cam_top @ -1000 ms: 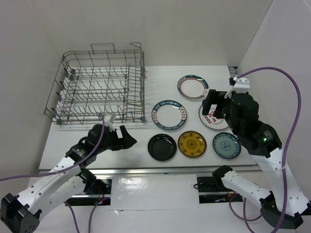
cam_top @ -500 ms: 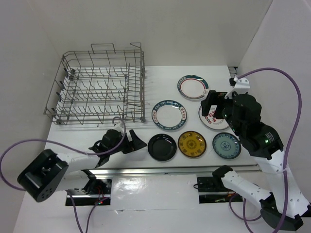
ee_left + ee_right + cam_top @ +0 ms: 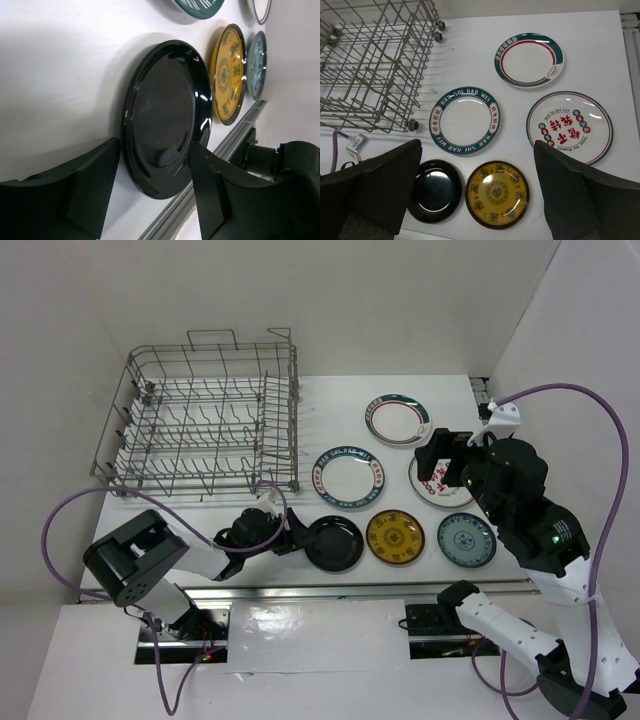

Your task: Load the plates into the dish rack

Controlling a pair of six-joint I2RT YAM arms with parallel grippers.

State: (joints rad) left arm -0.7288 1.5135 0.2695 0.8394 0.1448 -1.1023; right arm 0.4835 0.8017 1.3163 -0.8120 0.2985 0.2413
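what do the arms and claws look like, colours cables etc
The left arm and right arm have white shells with black joints. The left claw and right claw have broad matte black fingers. A purple cable loops off each arm.

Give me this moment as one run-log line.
left gripper: open, astride black plate rim | right gripper: open, holding nothing | dish rack: empty

Two robot arms, white and black
The left arm (image 3: 203,558) and right arm (image 3: 575,575) have white shells and black joints. The left end effector (image 3: 296,537) and right end effector (image 3: 445,462) are black. A long purple cable (image 3: 545,388) loops off each arm.
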